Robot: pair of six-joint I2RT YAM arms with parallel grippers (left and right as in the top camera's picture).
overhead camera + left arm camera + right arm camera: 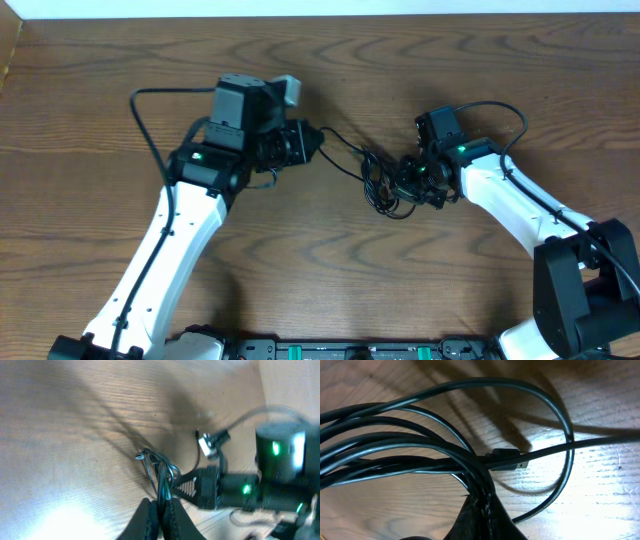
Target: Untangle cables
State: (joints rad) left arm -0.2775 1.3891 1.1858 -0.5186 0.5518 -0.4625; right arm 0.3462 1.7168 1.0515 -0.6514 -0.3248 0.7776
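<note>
Pinching opposite sides of the thin black tangled cables (384, 186), the black-fingered left gripper (160, 506) and right gripper (481, 504) are clamped on strands, likely to pull them apart.

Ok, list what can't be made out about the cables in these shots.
- Overhead: cables too small to count strands; right hand covers part of them.
- Left wrist: blurred; where the strand in the left hand runs within the tangle is unclear.
- Right wrist: loops cut off by the left edge; crossings at the hand overlap, order unreadable.
</note>
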